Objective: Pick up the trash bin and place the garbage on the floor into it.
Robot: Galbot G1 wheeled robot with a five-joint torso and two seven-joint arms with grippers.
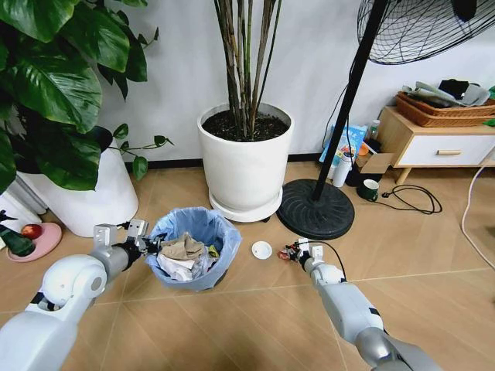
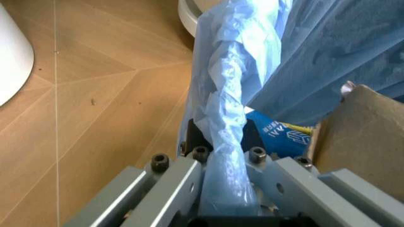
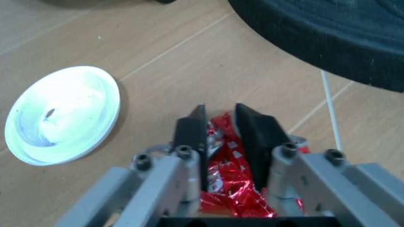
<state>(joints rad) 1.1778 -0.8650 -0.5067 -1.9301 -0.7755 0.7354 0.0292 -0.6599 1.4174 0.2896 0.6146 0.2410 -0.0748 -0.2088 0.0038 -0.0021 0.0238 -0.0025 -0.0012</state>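
The trash bin (image 1: pixel 203 229), dark and lined with a light-blue bag, sits at floor level holding crumpled paper and wrappers. My left gripper (image 1: pixel 148 244) is shut on its near-left rim; the left wrist view shows the fingers (image 2: pixel 169 176) clamping the bunched blue bag (image 2: pixel 228 118). One piece of garbage, a red wrapper (image 3: pixel 230 198), lies on the floor between the black pads (image 3: pixel 191 137) of my right gripper (image 3: pixel 219 125), which is closing on it. In the head view that gripper (image 1: pixel 292 252) is low, right of the bin. A white round lid (image 1: pixel 261 250) lies between bin and gripper, also the lid (image 3: pixel 63 113).
A white plant pot (image 1: pixel 246 166) stands behind the bin, another pot (image 1: pixel 85 197) at the left. The fan's black base (image 1: pixel 315 210) and cable (image 1: pixel 410 202) are close to my right gripper. A green bottle on a pink dish (image 1: pixel 35 241) sits far left. A wooden cabinet (image 1: pixel 437 143) is at right.
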